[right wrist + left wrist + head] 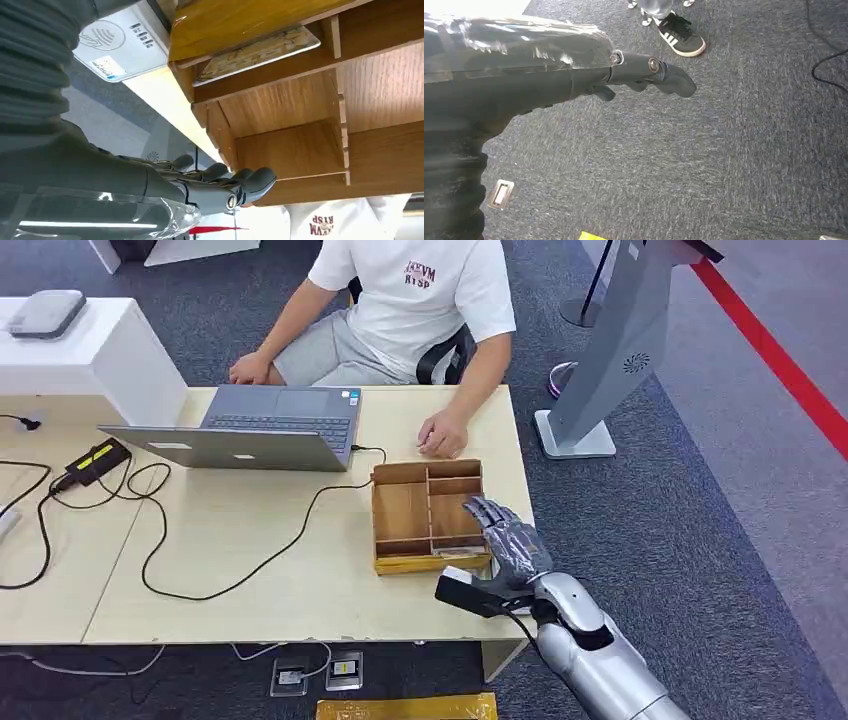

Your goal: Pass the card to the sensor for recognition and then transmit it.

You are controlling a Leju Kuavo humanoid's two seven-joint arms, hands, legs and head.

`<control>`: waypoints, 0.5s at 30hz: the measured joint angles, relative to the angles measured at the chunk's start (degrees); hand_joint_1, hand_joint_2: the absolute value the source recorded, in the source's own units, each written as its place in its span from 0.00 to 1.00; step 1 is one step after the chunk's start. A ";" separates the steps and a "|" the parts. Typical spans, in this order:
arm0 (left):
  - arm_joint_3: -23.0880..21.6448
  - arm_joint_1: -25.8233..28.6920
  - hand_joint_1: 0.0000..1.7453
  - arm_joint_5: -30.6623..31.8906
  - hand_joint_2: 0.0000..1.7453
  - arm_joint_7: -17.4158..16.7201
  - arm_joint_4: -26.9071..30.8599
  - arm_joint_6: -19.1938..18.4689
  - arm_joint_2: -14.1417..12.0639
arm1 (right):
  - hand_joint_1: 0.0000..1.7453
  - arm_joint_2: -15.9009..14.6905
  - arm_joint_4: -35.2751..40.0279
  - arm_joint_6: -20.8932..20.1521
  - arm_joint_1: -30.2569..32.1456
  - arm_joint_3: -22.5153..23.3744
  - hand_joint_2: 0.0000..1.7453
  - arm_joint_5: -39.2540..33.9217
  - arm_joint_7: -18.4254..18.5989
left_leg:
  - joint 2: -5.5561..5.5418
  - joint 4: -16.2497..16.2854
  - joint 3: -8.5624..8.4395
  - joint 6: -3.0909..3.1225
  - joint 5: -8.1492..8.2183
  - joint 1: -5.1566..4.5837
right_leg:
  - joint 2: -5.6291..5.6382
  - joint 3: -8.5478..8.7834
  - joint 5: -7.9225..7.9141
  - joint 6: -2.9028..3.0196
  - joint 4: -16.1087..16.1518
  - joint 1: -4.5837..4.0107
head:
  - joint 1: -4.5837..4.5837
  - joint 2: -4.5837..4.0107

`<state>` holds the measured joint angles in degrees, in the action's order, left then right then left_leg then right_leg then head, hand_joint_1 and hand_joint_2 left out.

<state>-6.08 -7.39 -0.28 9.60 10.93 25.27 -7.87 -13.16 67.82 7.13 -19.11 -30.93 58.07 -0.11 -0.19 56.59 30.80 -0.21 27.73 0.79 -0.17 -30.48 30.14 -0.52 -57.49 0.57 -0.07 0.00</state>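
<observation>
A card [256,54] lay flat in a narrow compartment of the wooden tray [402,510], beside a white card reader [120,47]. The right hand [510,540] hovered over the tray's near right corner, fingers extended and slightly spread, holding nothing. The left hand [644,75] hung above grey carpet [724,165], fingers loosely curled, empty.

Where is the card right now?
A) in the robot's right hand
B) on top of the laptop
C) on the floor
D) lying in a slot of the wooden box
D: in the right wrist view the card lies flat in a compartment of the wooden box, while the right hand hovers over the box with fingers spread and nothing in them.
</observation>
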 joint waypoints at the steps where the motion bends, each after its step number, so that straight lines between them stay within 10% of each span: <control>1: 0.00 0.00 0.00 0.00 1.00 0.02 0.00 0.00 0.00 | 0.00 0.13 0.00 0.00 0.00 -0.02 1.00 -0.07 -0.04 | 0.00 0.00 0.00 0.00 0.00 0.00 | 0.00 0.00 0.00 0.00 0.00 0.00 | 0.00 0.00; 11: 0.00 0.00 0.00 0.15 1.00 0.00 0.00 0.00 0.00 | 0.00 0.94 0.02 -0.26 -0.12 -0.11 1.00 -0.09 -0.33 | 0.00 0.00 0.00 0.00 0.00 0.00 | 0.00 0.00 0.00 0.00 0.00 0.00 | -0.02 0.00; 13: 0.00 -0.01 0.00 0.15 1.00 0.00 0.00 -0.02 0.00 | 0.93 1.09 0.02 -0.28 -0.28 -0.13 1.00 -0.09 -0.50 | 0.00 0.00 0.00 0.00 0.00 0.00 | 0.00 0.00 0.00 0.00 0.00 0.00 | 0.00 0.00; 15: 0.00 -0.01 0.00 0.15 1.00 0.00 0.00 -0.02 0.00 | 1.00 1.14 0.02 -0.33 -0.36 -0.13 1.00 -0.09 -0.55 | 0.00 0.00 0.00 0.00 0.00 0.00 | 0.00 0.00 0.00 0.00 0.00 0.00 | 0.00 0.00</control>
<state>-6.08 -7.40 -0.13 9.60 10.93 25.24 -7.87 -12.02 67.84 6.80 -19.47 -31.06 57.99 -0.66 -0.19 56.59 30.80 -0.21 27.73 0.79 -0.17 -30.48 30.14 -0.52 -57.49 0.58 -0.07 0.00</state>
